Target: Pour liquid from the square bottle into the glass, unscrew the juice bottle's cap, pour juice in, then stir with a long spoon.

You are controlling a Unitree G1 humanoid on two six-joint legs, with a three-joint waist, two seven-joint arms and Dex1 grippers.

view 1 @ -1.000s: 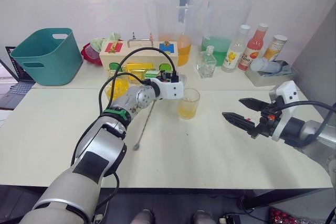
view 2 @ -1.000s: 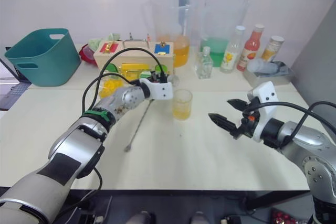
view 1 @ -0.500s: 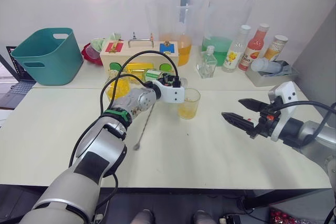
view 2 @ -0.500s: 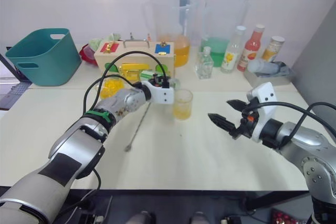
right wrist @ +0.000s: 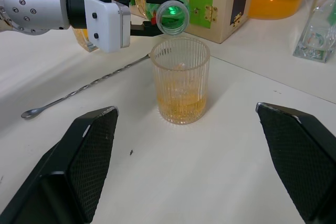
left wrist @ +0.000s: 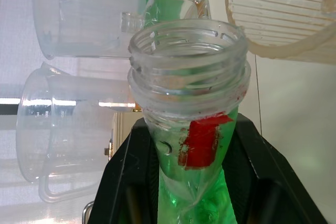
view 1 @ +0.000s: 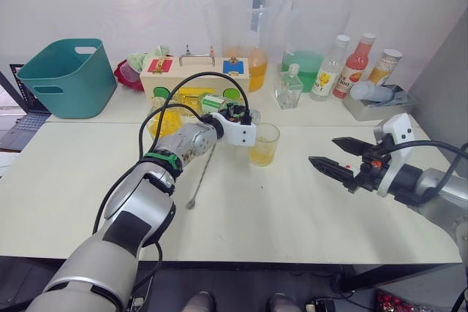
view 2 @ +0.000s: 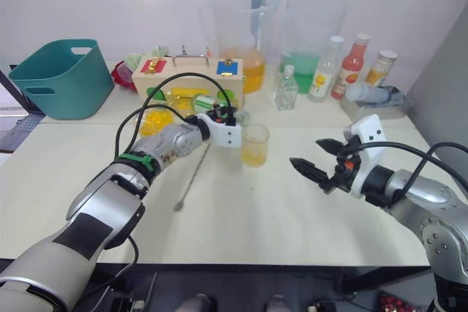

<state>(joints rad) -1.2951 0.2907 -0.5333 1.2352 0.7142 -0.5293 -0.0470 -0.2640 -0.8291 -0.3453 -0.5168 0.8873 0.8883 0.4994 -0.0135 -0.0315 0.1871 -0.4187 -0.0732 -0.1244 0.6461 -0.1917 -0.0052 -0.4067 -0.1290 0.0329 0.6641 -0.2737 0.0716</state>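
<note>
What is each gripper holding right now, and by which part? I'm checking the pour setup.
The left gripper holds the uncapped green juice bottle by its neck just below the mouth, tipped beside the glass. The right gripper is open and holds nothing.

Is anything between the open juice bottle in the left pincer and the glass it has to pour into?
Nothing visible. The juice bottle, gripped by the left pincer, has its open mouth just above the rim of the glass; the long spoon lies flat beside it.

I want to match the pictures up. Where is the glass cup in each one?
Left eye view: glass, centre, beside the left gripper.
Right eye view: glass, centre.
Left wrist view: ribbed rim, corner.
Right wrist view: glass, centre.
Shared landmark: green bottle, mouth by the rim.
</note>
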